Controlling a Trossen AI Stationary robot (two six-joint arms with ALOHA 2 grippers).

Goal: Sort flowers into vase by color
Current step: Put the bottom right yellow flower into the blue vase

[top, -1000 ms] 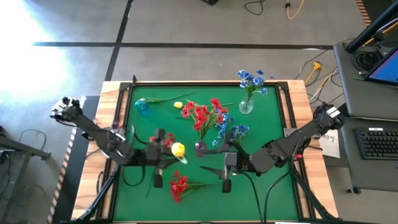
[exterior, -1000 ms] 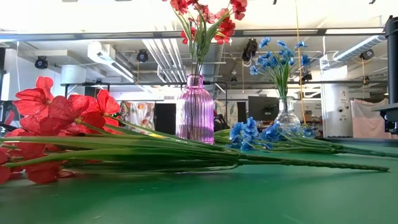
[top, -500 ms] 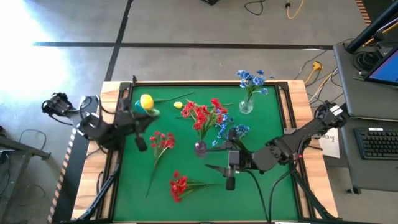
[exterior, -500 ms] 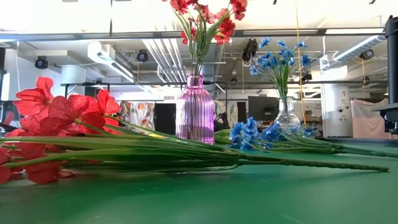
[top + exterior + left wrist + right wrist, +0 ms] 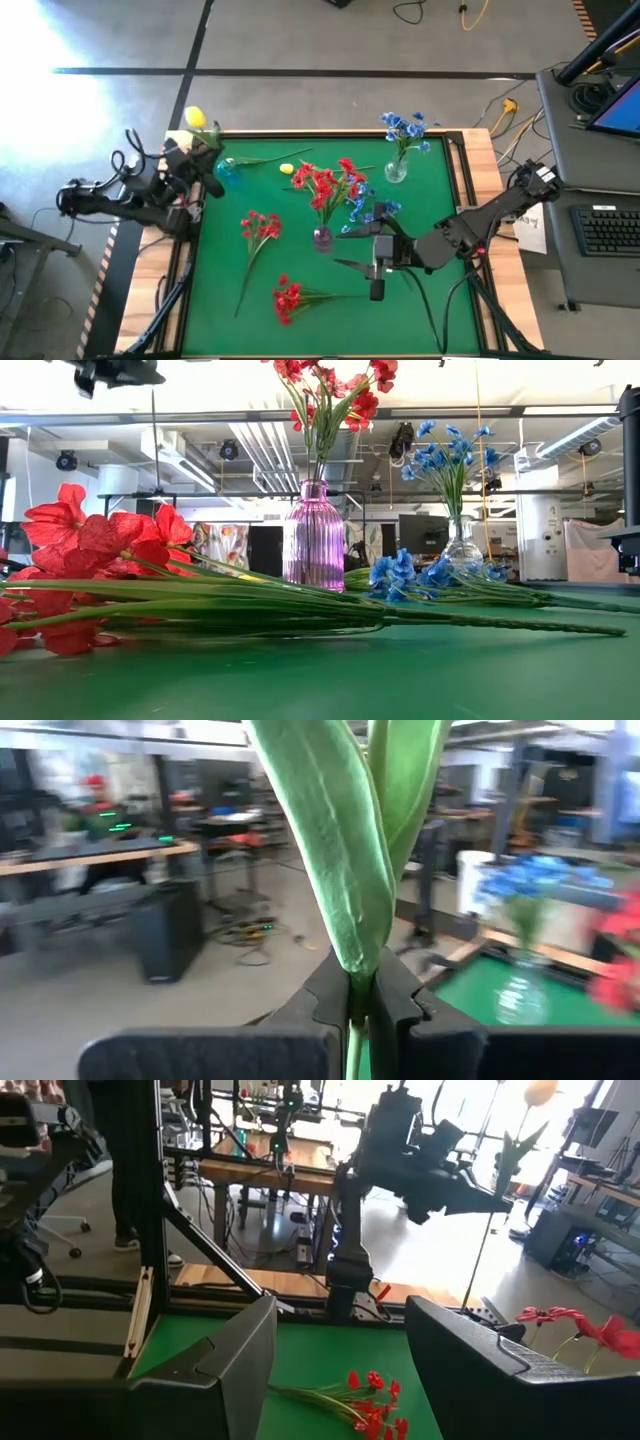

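My left gripper [image 5: 207, 163] is raised over the table's far left corner and shut on a yellow tulip; its bud [image 5: 195, 117] stands beyond the small blue vase [image 5: 227, 170]. My right gripper [image 5: 376, 266] hovers open near the table's middle, right of a red sprig [image 5: 288, 297] lying flat. Another red sprig [image 5: 262, 225], a blue sprig [image 5: 385, 210] and a second yellow bud [image 5: 287, 169] also lie on the mat. Red blossoms [image 5: 330, 185] stand in the purple vase [image 5: 314, 550]. Blue blossoms [image 5: 405, 127] stand in the clear vase [image 5: 461, 545]. My left gripper [image 5: 360, 1005] pinches the tulip's thin green stem [image 5: 352, 1050] between its two fingers, just below the long leaves [image 5: 340, 870]. The fingers lie across the stem. The tulip is lifted clear, bud up, nearly upright, and its lower stem [image 5: 153, 440] hangs below the gripper.
The green mat has a black frame [image 5: 180, 150] around it. The two tall vases stand between the arms' working areas. Cables and a desk with a keyboard [image 5: 608, 228] lie right of the table. Open mat shows along the near edge [image 5: 330, 335].
My left gripper, shut on the yellow tulip all along, has swung from the table's middle toward the far left corner. The tulip has gone from near the purple vase to the far left corner, still clear of the table. The red sprig it covered now shows.
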